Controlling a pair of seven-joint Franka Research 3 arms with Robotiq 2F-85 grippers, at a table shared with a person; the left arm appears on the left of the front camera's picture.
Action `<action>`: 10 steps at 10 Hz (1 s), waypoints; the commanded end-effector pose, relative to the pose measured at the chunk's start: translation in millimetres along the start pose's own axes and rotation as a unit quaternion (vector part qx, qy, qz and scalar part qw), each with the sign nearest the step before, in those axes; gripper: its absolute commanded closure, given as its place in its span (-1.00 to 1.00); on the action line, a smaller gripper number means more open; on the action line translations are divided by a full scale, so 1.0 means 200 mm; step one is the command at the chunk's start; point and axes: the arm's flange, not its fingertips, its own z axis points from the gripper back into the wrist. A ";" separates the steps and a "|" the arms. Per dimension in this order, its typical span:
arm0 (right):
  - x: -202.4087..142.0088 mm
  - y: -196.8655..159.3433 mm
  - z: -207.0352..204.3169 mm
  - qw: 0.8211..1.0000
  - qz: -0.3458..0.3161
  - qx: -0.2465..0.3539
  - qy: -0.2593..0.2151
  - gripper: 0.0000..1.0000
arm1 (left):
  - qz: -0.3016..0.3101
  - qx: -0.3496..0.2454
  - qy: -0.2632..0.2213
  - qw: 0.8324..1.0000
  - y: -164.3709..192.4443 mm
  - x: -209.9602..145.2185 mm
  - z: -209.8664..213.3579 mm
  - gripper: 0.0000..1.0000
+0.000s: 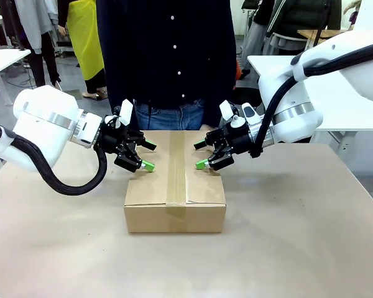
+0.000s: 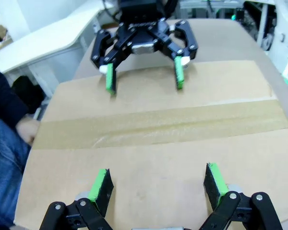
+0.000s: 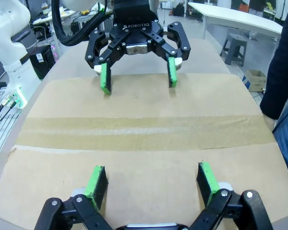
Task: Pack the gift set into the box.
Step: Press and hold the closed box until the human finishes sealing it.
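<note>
The box (image 1: pixel 174 198) is a brown carton in the middle of the table, its flaps closed flat under a strip of tape (image 1: pixel 176 180). The gift set is out of view. My left gripper (image 1: pixel 146 155) hovers open over the box's left top edge, and my right gripper (image 1: pixel 200 154) hovers open over its right top edge. The two face each other across the lid. In the left wrist view, my left gripper (image 2: pixel 158 179) stands open just above the box (image 2: pixel 149 158), with the right gripper (image 2: pixel 144 81) opposite. In the right wrist view, the right gripper (image 3: pixel 152 178) is open above the box (image 3: pixel 134 105), facing the left gripper (image 3: pixel 139 79).
A person in a dark shirt (image 1: pixel 168 56) stands close behind the box at the table's far edge, one hand (image 2: pixel 26 129) near the carton's side. The brown table top (image 1: pixel 298 248) stretches free in front and to both sides. White tables (image 1: pixel 3 59) stand behind.
</note>
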 end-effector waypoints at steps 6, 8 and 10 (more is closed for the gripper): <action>-0.20 0.28 0.86 0.886 -0.037 -0.118 -0.446 -1.00 | -0.025 0.123 -0.380 0.916 -0.38 -0.27 0.89 -1.00; -0.41 0.44 1.00 0.837 -0.040 -0.233 -0.494 -1.00 | -0.025 0.204 -0.500 0.841 -0.56 -0.48 1.05 -1.00; -0.21 0.28 0.97 0.887 -0.054 -0.121 -0.442 -1.00 | 0.005 0.172 -0.441 0.881 -0.52 -0.43 1.10 -1.00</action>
